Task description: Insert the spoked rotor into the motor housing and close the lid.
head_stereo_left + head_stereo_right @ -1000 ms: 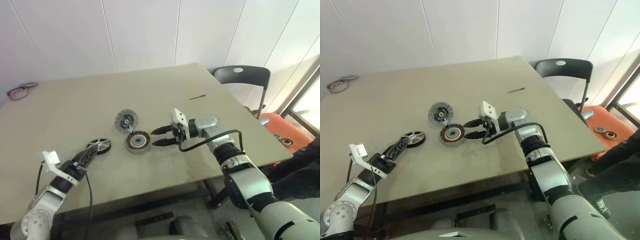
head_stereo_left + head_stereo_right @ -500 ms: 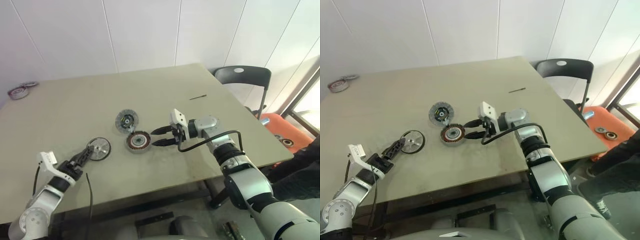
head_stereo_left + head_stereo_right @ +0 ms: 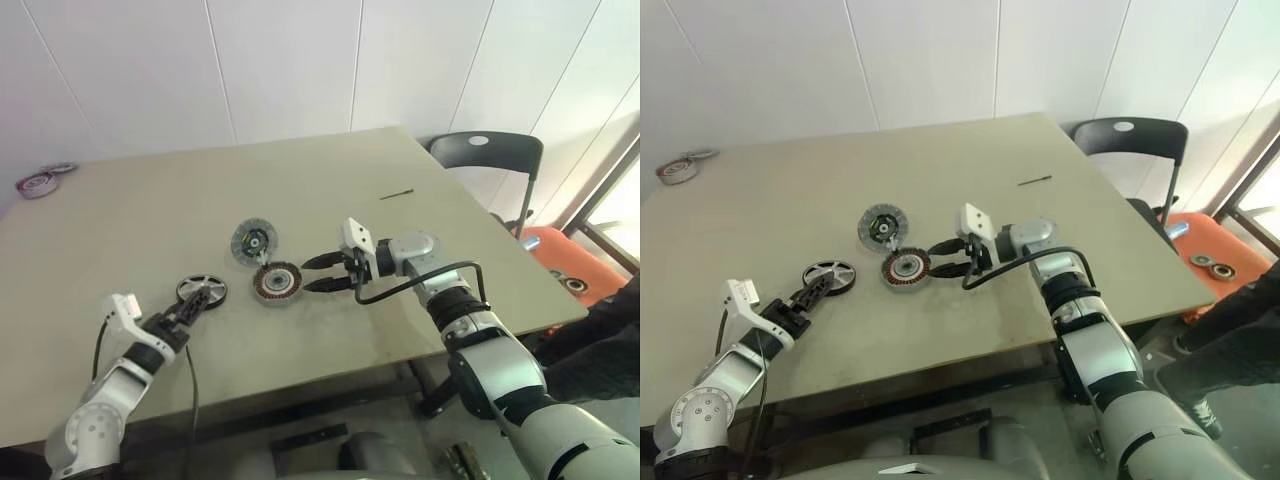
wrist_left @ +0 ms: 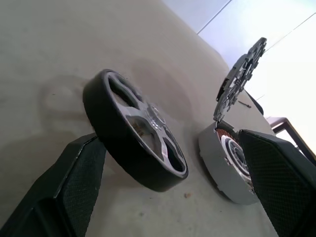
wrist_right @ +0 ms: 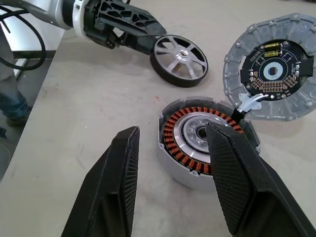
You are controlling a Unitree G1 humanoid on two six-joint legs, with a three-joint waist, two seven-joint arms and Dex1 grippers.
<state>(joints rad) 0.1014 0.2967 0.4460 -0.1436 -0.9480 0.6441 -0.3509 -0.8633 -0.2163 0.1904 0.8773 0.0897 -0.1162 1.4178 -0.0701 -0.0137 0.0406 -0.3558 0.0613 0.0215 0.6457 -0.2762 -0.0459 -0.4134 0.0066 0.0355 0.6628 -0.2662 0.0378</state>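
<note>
Silver-spoked and dark-rimmed, the spoked rotor [image 3: 201,291] lies flat on the table [image 3: 150,210], directly ahead of my left gripper [image 3: 192,309], whose jaws stand spread wide with the rim between their tips, not yet pinched. The motor housing [image 3: 276,283] sits just beyond, lid [image 3: 254,241] hinged open. My right gripper [image 3: 318,272], half spread and empty, waits beside the housing.

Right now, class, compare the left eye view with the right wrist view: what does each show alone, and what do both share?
Left eye view: a black chair, a thin dark stick on the table, round parts at its far corner. Right wrist view: circuit components on the lid, a white lead joining it to the motor housing. Both: spoked rotor, housing, lid, and the open left hand by the rotor.
</note>
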